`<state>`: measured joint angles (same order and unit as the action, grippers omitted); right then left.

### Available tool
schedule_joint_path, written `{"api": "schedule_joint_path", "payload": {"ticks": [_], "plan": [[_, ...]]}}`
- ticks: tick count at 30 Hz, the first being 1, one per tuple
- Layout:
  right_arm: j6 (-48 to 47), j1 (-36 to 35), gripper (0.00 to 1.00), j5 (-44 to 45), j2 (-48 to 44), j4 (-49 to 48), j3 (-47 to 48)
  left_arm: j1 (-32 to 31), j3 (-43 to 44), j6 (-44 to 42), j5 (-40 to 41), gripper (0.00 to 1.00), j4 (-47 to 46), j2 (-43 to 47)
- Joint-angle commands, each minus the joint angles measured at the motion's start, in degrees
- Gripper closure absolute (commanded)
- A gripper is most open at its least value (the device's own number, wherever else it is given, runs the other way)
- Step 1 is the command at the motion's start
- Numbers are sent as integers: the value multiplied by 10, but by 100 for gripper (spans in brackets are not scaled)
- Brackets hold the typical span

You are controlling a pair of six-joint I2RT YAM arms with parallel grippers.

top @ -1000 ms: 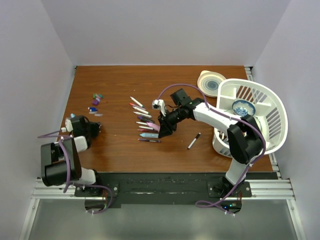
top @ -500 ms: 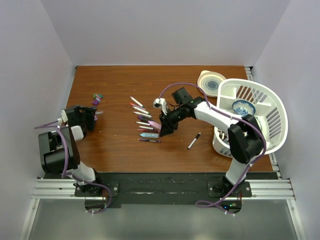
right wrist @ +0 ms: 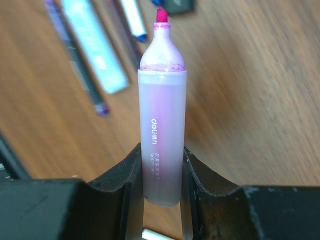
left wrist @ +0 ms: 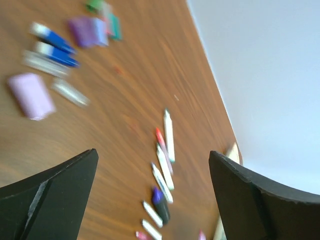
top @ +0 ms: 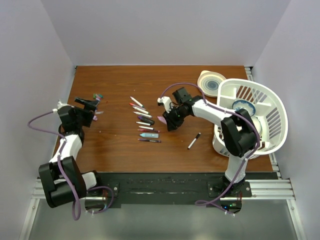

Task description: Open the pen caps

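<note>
right gripper (right wrist: 161,170) is clamped on a pink highlighter (right wrist: 161,125), tip bare, so i'd say that one's done. loose caps (left wrist: 56,54) lie near the left gripper (left wrist: 152,152), jaws wide. next: set it down, grab another pen (top: 194,140).

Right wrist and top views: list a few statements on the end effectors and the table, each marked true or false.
1. The right end effector grips a pink highlighter. True.
2. That highlighter is capped. False: its pink tip is bare.
3. The left end effector holds a pen. False: it is open and empty.
4. A black pen lies alone, apart from the pen row. True.
5. The white basket is empty. False: a blue-patterned bowl sits in it.
</note>
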<state>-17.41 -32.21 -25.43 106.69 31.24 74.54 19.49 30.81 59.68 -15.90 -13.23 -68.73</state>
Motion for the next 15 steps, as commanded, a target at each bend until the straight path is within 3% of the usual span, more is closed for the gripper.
{"api": "schedule_joint_path", "payload": {"ticks": [1,5,8,15], "plan": [[3,1,93,39,22,10,39,4,-15,-109,-227,1,-93,19],[4,0,91,42,63,37,101,3,-14,-162,-336,1,-106,40],[4,0,87,36,120,82,173,-8,-16,-215,-327,1,-57,82],[10,0,71,64,241,165,341,-30,-29,-245,-324,0,-24,137]]}}
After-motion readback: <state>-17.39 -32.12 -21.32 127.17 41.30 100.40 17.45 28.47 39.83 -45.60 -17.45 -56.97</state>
